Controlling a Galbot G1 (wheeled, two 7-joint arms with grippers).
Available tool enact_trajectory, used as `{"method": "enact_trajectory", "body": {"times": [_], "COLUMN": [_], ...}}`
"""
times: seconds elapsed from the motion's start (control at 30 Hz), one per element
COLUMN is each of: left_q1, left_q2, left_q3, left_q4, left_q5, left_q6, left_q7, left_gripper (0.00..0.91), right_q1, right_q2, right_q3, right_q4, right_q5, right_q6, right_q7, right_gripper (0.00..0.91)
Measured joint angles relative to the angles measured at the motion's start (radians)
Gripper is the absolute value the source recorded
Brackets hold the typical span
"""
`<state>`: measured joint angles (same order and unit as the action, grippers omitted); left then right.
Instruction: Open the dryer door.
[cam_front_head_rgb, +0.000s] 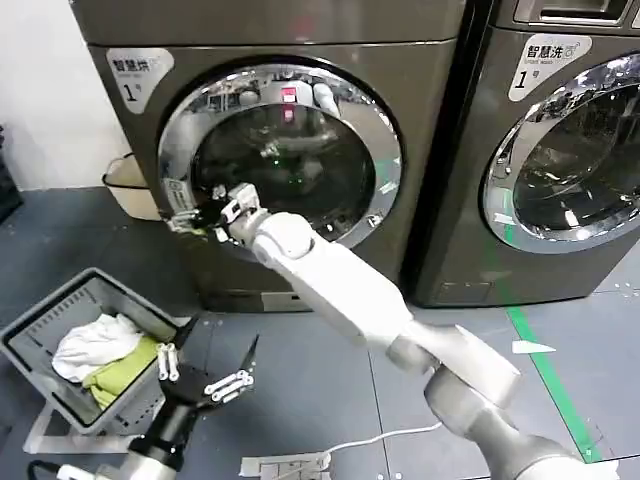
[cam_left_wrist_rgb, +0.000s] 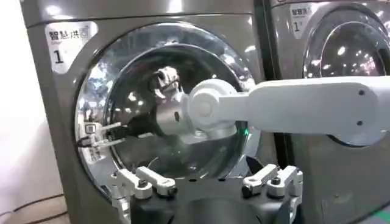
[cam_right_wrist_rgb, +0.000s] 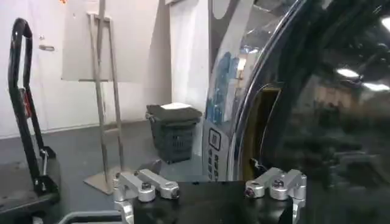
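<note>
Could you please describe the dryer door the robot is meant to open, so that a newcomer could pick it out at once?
Two grey front-loading machines stand side by side; take the left machine, beside the white wall. Its dryer door is the round porthole with a wide chrome ring around dark glass. Unlike the right machine's door, it shows whole, and the right gripper is at its left rim.

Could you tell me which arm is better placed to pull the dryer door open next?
The right: its gripper is at the left rim of the chrome-ringed round dryer door, while the left gripper hangs low above the floor.
</note>
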<state>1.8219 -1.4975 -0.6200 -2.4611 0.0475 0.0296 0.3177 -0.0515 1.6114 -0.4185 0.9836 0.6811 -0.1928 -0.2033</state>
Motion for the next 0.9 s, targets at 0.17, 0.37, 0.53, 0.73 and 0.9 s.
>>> {"method": "enact_trajectory", "body": {"times": [0.17, 0.37, 0.53, 0.73, 0.9], "left_q1": [-0.001, -0.002, -0.003, -0.002, -0.002], "left_q2": [0.000, 0.001, 0.001, 0.001, 0.001], "left_q3": [-0.001, -0.001, -0.001, 0.000, 0.000], "left_q4": [0.004, 0.007, 0.008, 0.008, 0.008], "left_q5": [-0.002, -0.003, -0.003, -0.004, -0.004], "left_q6": [0.000, -0.001, -0.001, -0.001, -0.001], "left_q7": [0.000, 0.000, 0.000, 0.000, 0.000], "left_gripper": [0.907, 0.907, 0.907, 0.907, 0.907], "right_q1": [0.008, 0.014, 0.014, 0.012, 0.009], "right_q2": [0.000, 0.000, -0.001, -0.004, -0.005], "right_q3": [0.002, 0.003, 0.003, -0.002, -0.015], "right_q4": [-0.040, -0.072, -0.077, -0.059, -0.036], "right_q5": [-0.001, -0.006, -0.008, -0.008, -0.008], "right_q6": [0.001, 0.000, -0.002, -0.006, -0.005], "right_q7": [-0.030, -0.076, -0.100, -0.122, -0.153], "right_gripper": [0.907, 0.907, 0.907, 0.907, 0.907]}}
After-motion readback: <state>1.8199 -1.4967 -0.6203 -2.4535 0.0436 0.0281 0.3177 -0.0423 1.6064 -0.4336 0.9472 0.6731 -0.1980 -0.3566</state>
